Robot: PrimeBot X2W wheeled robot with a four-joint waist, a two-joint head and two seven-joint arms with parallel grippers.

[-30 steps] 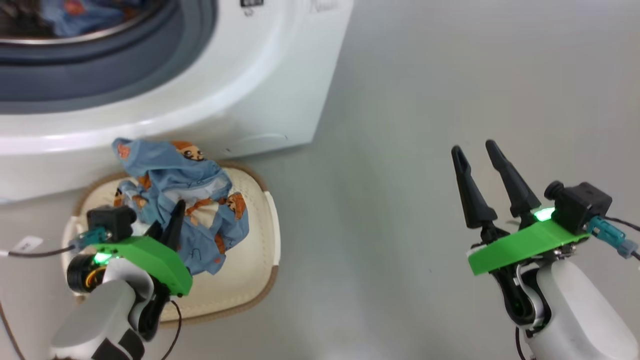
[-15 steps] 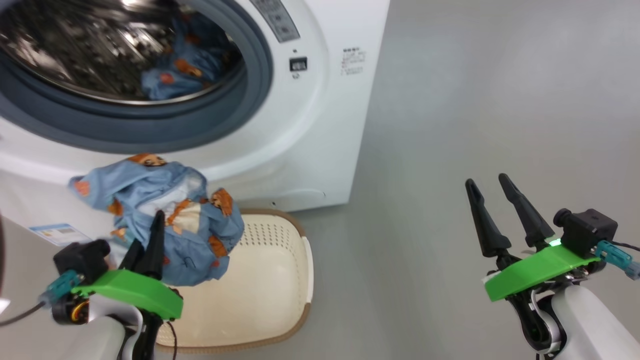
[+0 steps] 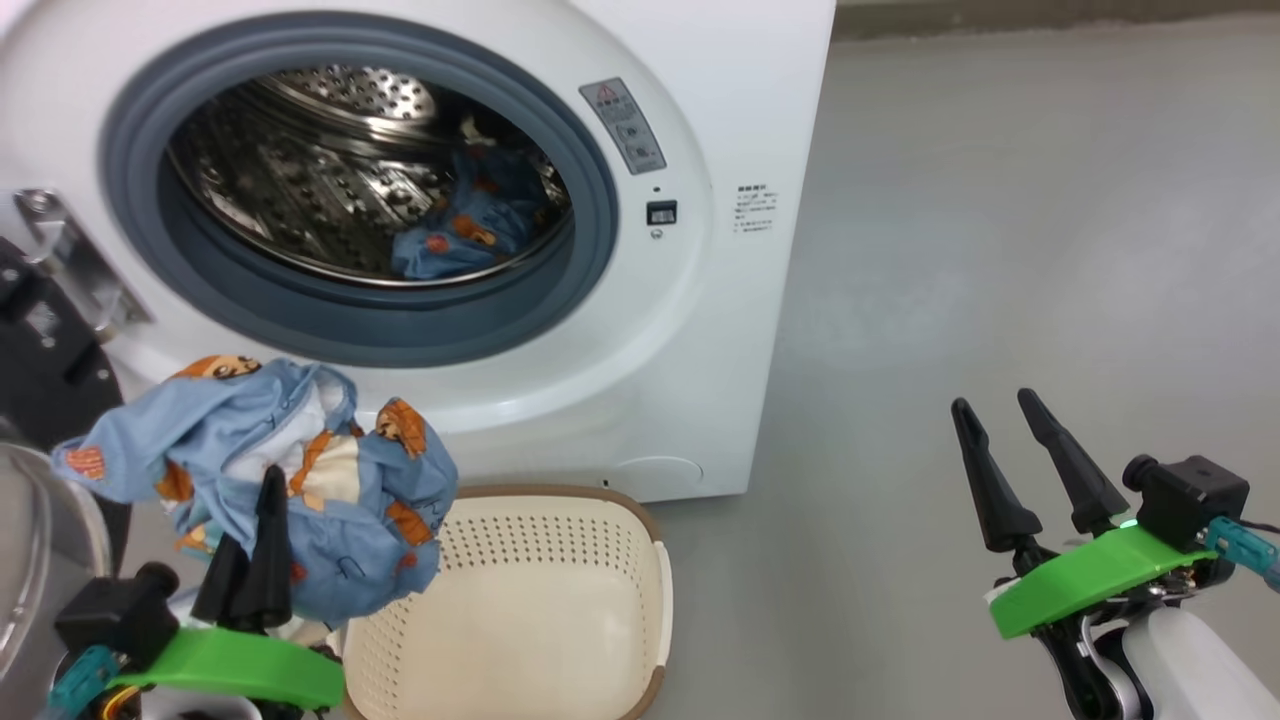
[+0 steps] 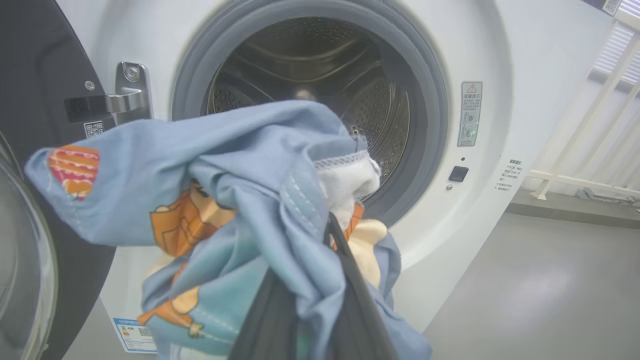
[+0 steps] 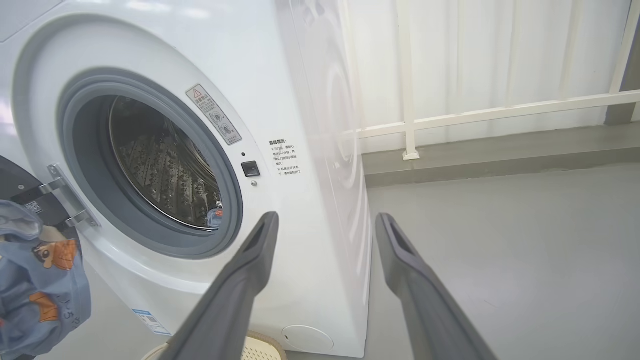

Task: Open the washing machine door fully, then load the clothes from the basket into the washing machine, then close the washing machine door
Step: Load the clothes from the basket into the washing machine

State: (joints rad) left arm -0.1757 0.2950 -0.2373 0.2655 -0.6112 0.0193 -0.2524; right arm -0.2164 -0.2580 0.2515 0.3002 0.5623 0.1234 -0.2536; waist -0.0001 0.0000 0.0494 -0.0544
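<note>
**Garment up from the basket, drum next**

Since 1 second ago our left tool point(image 3: 262, 540) has raised the blue garment point(image 3: 300, 480) off the basket point(image 3: 600, 497), which now sits bare below the washing machine point(image 3: 720, 330); our head has tilted up too. That tool is clenched on a bunched fold, with cloth drooping on both sides. 1 garment point(image 3: 470, 235) already lies in the drum point(image 3: 330, 200). Our right tool point(image 3: 995, 402) hangs released, well apart. We think trailing cloth could snag the grey gasket point(image 3: 400, 335) or the hinge point(image 3: 70, 255) of the open door point(image 3: 45, 370), or slip from so small a pinch and fall short.
</note>
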